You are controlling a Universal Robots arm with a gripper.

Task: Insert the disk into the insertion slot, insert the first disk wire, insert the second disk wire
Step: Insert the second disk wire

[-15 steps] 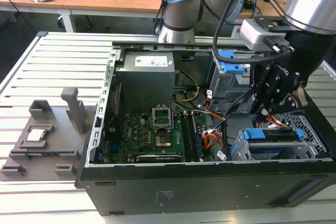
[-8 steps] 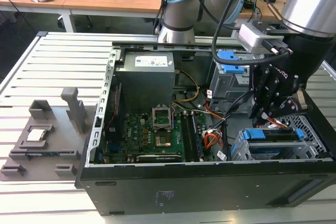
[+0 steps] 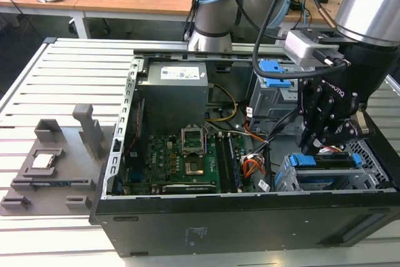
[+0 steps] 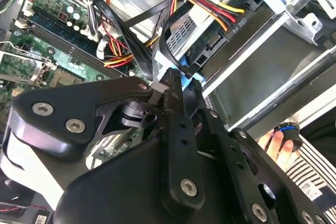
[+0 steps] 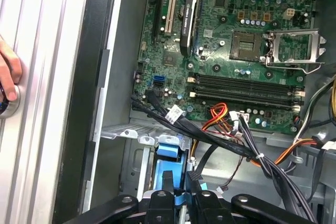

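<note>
The black multi-link gripper [image 3: 328, 130] hangs inside the open black desktop computer case [image 3: 250, 217], just above the low grey perforated metal insertion slot [image 3: 350, 176] at the corner of the case on the exterior view's right. The flat grey disk in its bright blue plastic carrier [image 3: 322, 162] already lies seated in that slot, directly below the gripper, its long axis running across the cage towards the green motherboard [image 3: 172, 161]. In the second wrist view the fingertips [image 4: 176, 85] appear drawn nearly together on a black cable plug [image 4: 170, 74] at the blue edge of the disk, but whether they truly clamp it I cannot tell. The plug's socket is hidden behind the fingers. A person's hand [image 5: 8, 74] rests on the slatted metal bench [image 3: 56, 79] beside the case.
</note>
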